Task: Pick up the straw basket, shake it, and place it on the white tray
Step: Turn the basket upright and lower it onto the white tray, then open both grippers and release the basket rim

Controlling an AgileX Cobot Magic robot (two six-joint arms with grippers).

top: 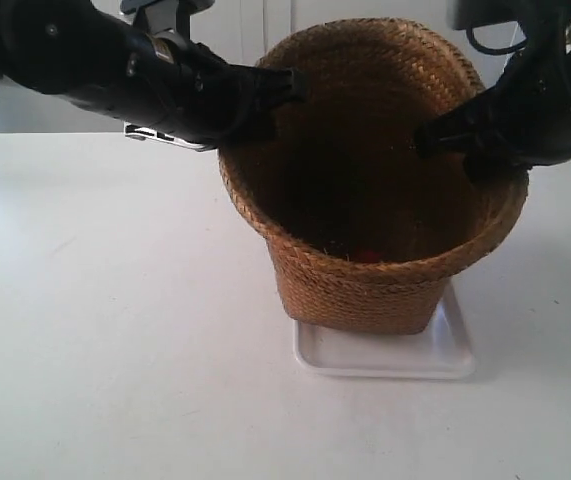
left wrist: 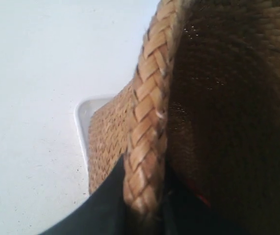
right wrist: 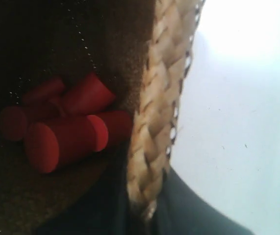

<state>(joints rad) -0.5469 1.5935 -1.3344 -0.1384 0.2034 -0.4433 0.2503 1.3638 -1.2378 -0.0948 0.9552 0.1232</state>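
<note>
Exterior view: the tall brown woven straw basket (top: 365,285) is held tilted over the flat glossy rectangular white tray (top: 457,358), its mouth tipped toward the camera, while 2 black arms reach its flared rim from opposite sides.

Left wrist view: the left gripper (left wrist: 142,193) is clenched on the braided rim, 1 finger outside, 1 inside; a tray corner shows beside the wall.

Right wrist view: the right gripper (right wrist: 142,198) pinches the rim likewise, with small red cylinders (right wrist: 66,132) lying inside.

This looks like the shaking step. Next, both jaws should keep hold of the rim until the basket is shaken and set on the tray.
</note>
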